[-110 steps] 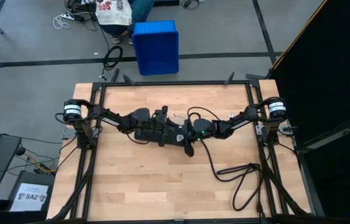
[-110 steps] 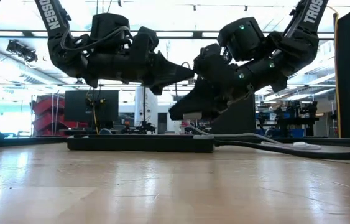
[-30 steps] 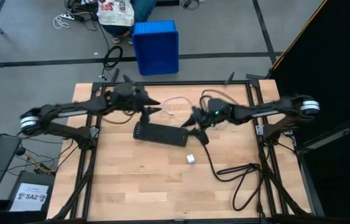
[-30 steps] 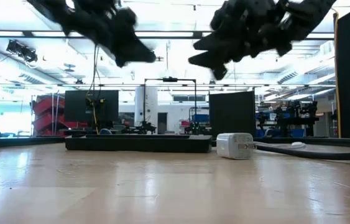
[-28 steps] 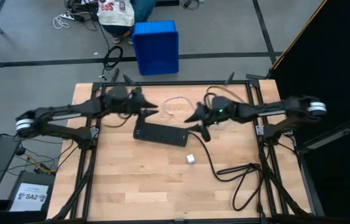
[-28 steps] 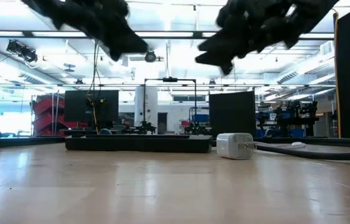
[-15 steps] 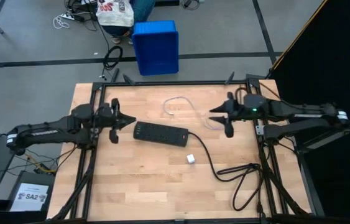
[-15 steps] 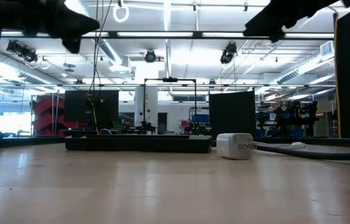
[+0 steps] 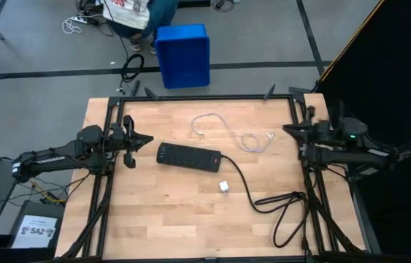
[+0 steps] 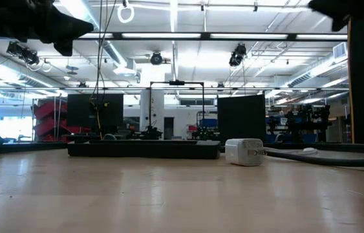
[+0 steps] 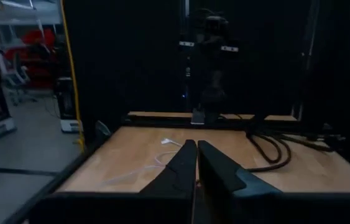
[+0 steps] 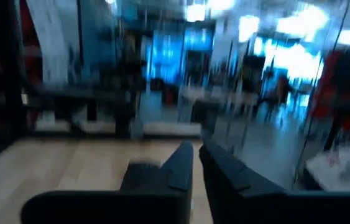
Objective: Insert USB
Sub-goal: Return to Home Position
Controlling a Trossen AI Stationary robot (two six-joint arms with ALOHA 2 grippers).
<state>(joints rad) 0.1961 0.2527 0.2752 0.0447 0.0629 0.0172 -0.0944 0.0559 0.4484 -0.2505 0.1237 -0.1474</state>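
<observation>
The USB [image 9: 220, 124] is a thin white cable lying loosely curled on the table's far half, with one end near the right side [image 9: 267, 136]; it also shows in the left wrist view [image 11: 153, 165]. A black power strip [image 9: 188, 155] lies flat at mid-table, seen low [image 10: 144, 149]. A small white charger cube [image 9: 223, 187] sits on the wood just near of it [image 10: 245, 151]. My left gripper [image 9: 145, 139] hangs shut above the table's left edge [image 11: 196, 146]. My right gripper [image 9: 287, 128] is shut at the right edge [image 12: 196, 149]. Both hold nothing.
The strip's thick black cord [image 9: 243, 183] runs toward the near right corner and piles in loops [image 9: 285, 208]. A black frame rail [image 9: 205, 97] borders the table. A blue bin [image 9: 182, 55] stands on the floor beyond the far edge, with a person [image 9: 133, 13] behind it.
Both arms have drawn back from above the power strip: the left gripper moved toward the table's left edge, the right gripper toward the right edge. The strip stayed where it lay; the cube, earlier up in the right gripper, and the raised end of the white cable now lie on the table.
</observation>
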